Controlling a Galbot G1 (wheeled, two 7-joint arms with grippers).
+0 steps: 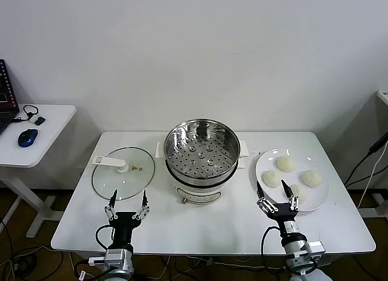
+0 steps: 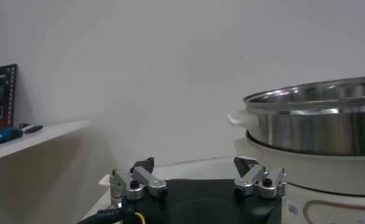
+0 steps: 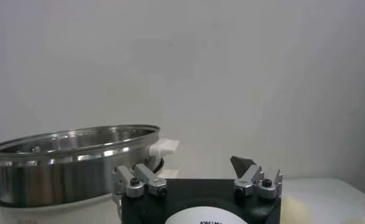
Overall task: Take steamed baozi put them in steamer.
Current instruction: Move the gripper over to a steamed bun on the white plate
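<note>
Near edge of the white table [image 1: 212, 232]: left gripper [image 1: 127, 203] and right gripper [image 1: 277, 193], both raised well above the front strip, fingers spread apart and holding nothing. Left gripper — fingertips well higher than the glass lid [image 1: 123, 172], which lies flat with its white handle toward the far left; bare tabletop between this gripper and the pot. Right gripper — fingertips over the near edge of the white plate [image 1: 293, 178], well higher than the nearest bun, not touching it. Steamed baozi [image 1: 286, 164]: four, dome side up, all on the plate at the table's right, well short of the right edge. Steamer [image 1: 201, 149]: centre of table, between lid and plate, steel basket on a white pot base, open mouth upward, perforated floor bare, white handles to left and right. Far left, apart from the table: a side desk [image 1: 36, 135] with a blue mouse [image 1: 27, 137].
</note>
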